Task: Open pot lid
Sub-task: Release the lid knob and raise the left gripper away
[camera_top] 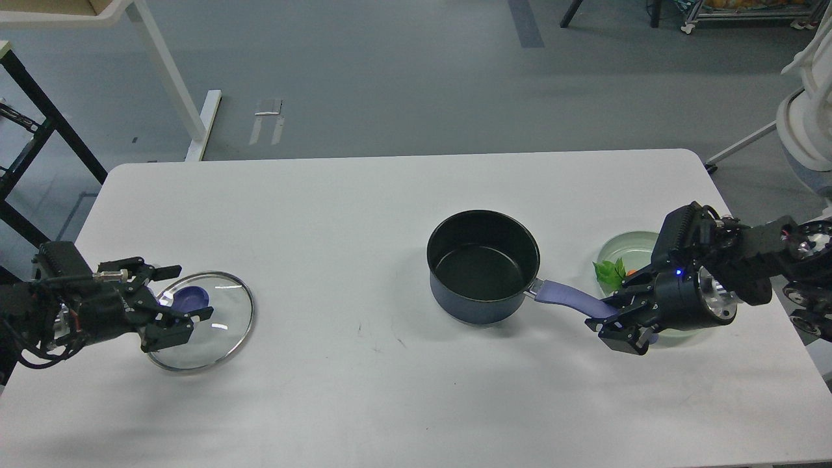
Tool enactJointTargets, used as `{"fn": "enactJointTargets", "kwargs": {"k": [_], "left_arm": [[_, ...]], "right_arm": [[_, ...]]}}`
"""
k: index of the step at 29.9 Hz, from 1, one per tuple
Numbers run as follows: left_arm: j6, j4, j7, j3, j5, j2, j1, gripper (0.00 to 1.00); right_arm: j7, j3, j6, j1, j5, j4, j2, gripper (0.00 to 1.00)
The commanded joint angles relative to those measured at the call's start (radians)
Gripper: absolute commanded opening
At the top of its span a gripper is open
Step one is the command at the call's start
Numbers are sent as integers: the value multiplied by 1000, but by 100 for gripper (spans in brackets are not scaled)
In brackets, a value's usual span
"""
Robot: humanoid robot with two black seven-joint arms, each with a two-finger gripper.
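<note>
The dark blue pot (482, 268) stands uncovered right of the table's middle, its black inside showing and its lavender handle (572, 300) pointing right. My right gripper (614, 323) is shut on the end of that handle. The glass pot lid (208, 322) with its blue-purple knob (192, 299) lies flat on the table at the left. My left gripper (179, 294) is open at the lid's left edge, its fingers spread on either side of the knob and not touching it.
A pale green shallow dish (629, 250) with green leaves (608, 271) and something orange sits behind my right gripper. The white table (364, 214) spreads between lid and pot. Table legs and a rack stand on the grey floor beyond.
</note>
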Motion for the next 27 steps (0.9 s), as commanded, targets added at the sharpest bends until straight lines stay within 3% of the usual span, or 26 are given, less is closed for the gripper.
{"fn": "enactJointTargets", "kwargs": {"k": [1, 9, 17, 20, 22, 27], "left_arm": [[-38, -68, 0, -51, -135, 4, -18, 98], [-297, -125, 0, -285, -904, -57, -60, 99], [-334, -88, 0, -426, -1644, -195, -31, 99], [-381, -9, 101, -535, -1701, -255, 33, 99], [-453, 53, 146, -623, -1711, -305, 78, 99], [-604, 117, 163, -703, -1712, -335, 147, 99]], "right_arm": [[0, 0, 0, -1, 0, 0, 0, 34], [0, -2, 0, -1, 0, 0, 0, 34], [0, -3, 0, -1, 0, 0, -2, 34], [0, -2, 0, -3, 0, 0, -9, 35], [0, -2, 0, -4, 0, 0, -11, 36], [0, -2, 0, -6, 6, 2, -23, 43]]}}
